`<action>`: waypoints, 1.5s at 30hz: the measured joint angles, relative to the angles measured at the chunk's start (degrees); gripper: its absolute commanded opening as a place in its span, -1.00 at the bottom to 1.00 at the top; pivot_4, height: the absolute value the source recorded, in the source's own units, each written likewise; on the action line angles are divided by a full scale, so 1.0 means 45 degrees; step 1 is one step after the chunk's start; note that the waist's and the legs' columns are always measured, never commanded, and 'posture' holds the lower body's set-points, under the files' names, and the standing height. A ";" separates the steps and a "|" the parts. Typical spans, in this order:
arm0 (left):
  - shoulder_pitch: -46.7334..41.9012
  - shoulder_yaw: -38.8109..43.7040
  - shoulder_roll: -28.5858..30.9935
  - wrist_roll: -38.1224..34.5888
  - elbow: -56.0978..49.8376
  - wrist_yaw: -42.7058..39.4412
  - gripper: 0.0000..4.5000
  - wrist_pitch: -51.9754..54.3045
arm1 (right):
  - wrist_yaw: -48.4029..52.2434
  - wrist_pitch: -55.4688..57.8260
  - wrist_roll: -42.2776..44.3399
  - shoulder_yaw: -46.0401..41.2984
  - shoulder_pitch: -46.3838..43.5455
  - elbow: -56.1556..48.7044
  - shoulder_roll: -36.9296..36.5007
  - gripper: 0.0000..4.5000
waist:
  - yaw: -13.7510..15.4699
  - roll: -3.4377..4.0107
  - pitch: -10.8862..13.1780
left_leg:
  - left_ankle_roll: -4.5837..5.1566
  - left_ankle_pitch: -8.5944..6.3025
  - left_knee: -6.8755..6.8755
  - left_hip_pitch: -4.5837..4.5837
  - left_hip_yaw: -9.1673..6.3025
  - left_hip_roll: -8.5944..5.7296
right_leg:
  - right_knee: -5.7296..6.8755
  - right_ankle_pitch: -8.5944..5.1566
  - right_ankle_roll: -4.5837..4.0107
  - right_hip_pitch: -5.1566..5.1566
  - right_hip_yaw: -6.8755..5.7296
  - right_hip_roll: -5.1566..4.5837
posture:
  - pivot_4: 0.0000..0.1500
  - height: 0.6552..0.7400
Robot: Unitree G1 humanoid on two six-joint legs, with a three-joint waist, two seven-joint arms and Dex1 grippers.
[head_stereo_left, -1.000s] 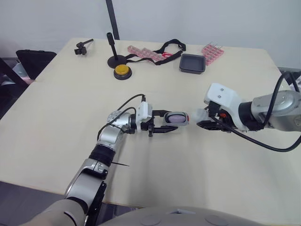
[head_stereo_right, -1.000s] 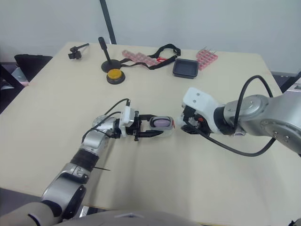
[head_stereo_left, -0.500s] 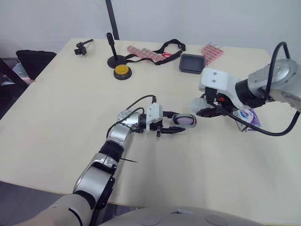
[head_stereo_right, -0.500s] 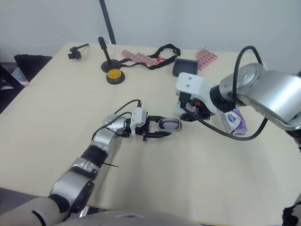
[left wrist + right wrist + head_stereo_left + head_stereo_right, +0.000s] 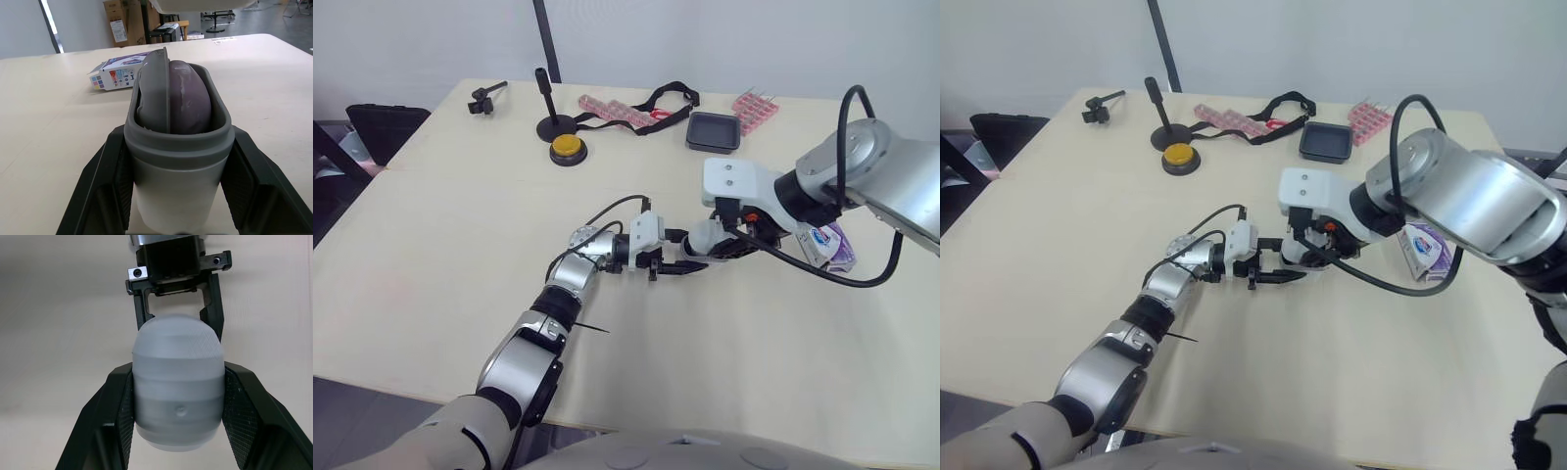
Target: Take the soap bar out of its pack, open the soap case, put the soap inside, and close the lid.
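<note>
My left gripper (image 5: 688, 258) is shut on the grey soap case (image 5: 178, 196), whose open side faces the right arm. The purple soap bar (image 5: 188, 98) sits inside the case. My right gripper (image 5: 717, 241) is shut on the grey domed lid (image 5: 178, 382) and holds it just above the case. In the left wrist view a grey inner piece stands tilted in the case mouth beside the soap. The opened soap pack (image 5: 827, 243) lies on the table just to the right of my right gripper.
Along the table's far side stand a black tray (image 5: 714, 131), a yellow button (image 5: 567, 148), a black stand (image 5: 551, 122), pink strips (image 5: 612, 110) with a black strap, and a black clip (image 5: 484, 98). Cables hang off both arms.
My right gripper has carried the lid leftward to the case, narrowing the gap between them. My left gripper has reached a little further right with the case.
</note>
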 measured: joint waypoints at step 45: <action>0.0013 -0.0093 -0.0094 0.0412 0.0066 0.0066 -0.16 -0.0410 | 0.0121 0.0102 -0.2527 0.1372 0.0602 0.0298 0.0829 -0.13 | -0.0006 0.0001 -0.0006 | 0.0007 0.0006 0.0019 0.0011 0.0001 0.0001 | 0.0046 0.0002 -0.0006 -0.0003 0.0005 -0.0006 | 1.00 0.99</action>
